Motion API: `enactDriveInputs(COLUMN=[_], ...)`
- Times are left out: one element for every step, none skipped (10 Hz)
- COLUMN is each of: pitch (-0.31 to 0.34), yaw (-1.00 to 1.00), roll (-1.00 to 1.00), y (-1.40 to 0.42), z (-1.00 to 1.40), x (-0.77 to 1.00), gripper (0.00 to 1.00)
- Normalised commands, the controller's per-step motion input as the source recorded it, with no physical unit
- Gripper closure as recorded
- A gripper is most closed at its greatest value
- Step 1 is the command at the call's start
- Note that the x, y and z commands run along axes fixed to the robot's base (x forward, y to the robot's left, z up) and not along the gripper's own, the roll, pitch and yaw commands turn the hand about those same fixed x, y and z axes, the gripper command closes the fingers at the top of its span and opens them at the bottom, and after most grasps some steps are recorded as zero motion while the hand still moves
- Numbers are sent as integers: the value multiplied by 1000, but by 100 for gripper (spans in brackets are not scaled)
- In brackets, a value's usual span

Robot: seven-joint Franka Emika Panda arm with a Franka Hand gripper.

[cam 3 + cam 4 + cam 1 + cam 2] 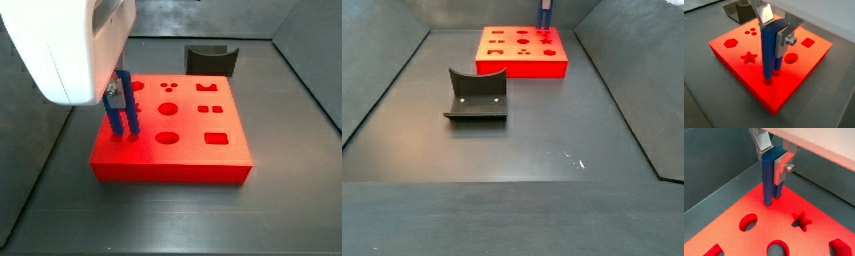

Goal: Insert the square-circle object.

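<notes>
The gripper (775, 31) is closed on a tall blue piece (769, 50) — its silver fingers (763, 141) press flat against the upper sides, and the piece stands upright. The lower end of the blue piece hovers just above the top of the red block (187, 160) near a corner, seen in both wrist views. The block's top carries cut-out holes — a star (749, 58), a hexagon (730, 43), a circle (167, 138) — all empty. The dark fixture (476, 96) stands on the floor, well apart from the block.
</notes>
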Motion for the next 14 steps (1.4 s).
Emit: enactDriveInputs(pitch=[0, 0, 0, 0, 0, 0, 0, 0, 0, 0, 19, 43, 56, 57], yaw=[31, 29, 20, 69, 109, 143, 131, 74, 0, 26, 11, 0, 31, 63], roll=[144, 80, 64, 76, 70, 74, 80, 119, 99, 107, 117, 139, 151, 159], y=[-134, -114, -63, 0, 0, 0, 0, -74, -177, -91, -17, 0, 3, 31], z=[-80, -86, -97, -143, -157, -154, -163, -229, -214, -269, -291, -320, -294, -243], x=[0, 0, 0, 0, 114, 29, 11, 0, 0, 66, 226, 289, 306, 286], gripper=[100, 100, 100, 100, 100, 100, 100, 100, 100, 100, 100, 100, 100, 100])
